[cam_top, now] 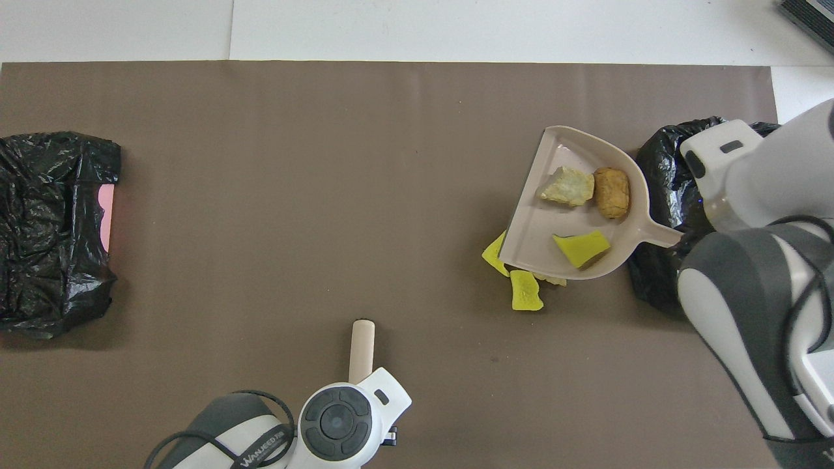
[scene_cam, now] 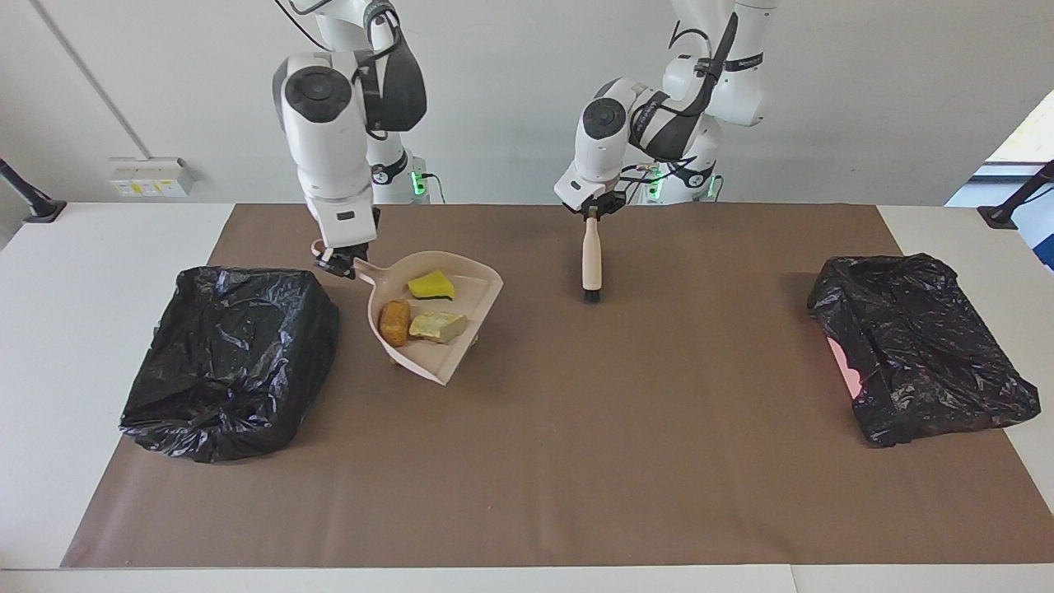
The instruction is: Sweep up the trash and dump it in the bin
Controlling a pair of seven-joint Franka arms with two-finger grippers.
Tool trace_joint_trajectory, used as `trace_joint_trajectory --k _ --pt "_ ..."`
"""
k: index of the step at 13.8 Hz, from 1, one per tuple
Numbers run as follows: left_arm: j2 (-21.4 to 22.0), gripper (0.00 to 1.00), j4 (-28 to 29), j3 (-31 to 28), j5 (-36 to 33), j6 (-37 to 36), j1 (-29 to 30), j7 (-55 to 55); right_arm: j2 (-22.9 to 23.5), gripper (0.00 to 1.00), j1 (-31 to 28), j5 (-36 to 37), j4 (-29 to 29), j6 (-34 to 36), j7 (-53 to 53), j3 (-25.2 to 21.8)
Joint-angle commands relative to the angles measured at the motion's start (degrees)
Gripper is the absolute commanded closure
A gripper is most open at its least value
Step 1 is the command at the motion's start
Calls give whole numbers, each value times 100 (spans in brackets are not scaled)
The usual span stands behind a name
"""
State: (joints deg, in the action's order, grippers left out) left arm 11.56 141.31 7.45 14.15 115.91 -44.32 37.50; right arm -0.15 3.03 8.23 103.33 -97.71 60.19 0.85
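My right gripper (scene_cam: 338,263) is shut on the handle of the pale pink dustpan (scene_cam: 461,288), held in the air beside the black-bagged bin (scene_cam: 230,358) at the right arm's end. In the pan lie three pieces of trash: a yellow sponge chunk (scene_cam: 431,286), a brown oval lump (scene_cam: 394,321) and a tan foam lump (scene_cam: 437,327). In the overhead view more yellow scraps (cam_top: 525,299) lie on the mat, partly hidden under the dustpan (cam_top: 541,228). My left gripper (scene_cam: 591,212) is shut on the handle of a brush (scene_cam: 590,259), which hangs bristles down over the mat.
A second black-bagged bin (scene_cam: 918,346) with a pink patch showing stands at the left arm's end. A brown mat (scene_cam: 576,461) covers most of the white table. In the overhead view the right arm (cam_top: 756,273) covers part of the nearby bin (cam_top: 664,195).
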Motion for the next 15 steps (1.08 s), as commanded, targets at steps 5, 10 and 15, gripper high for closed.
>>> trace_joint_trajectory --k 5,10,15 --pt "347 100 635 -94 552 871 -850 952 119 100 -2146 379 12 -1010 2564 47" --pt "216 47 600 -121 562 1074 -920 891 648 100 -2430 1975 -59 -1812 3051 65" --pt "-232 0 -75 -147 457 864 -491 286 683 100 -2053 3358 -50 -2118 3611 126"
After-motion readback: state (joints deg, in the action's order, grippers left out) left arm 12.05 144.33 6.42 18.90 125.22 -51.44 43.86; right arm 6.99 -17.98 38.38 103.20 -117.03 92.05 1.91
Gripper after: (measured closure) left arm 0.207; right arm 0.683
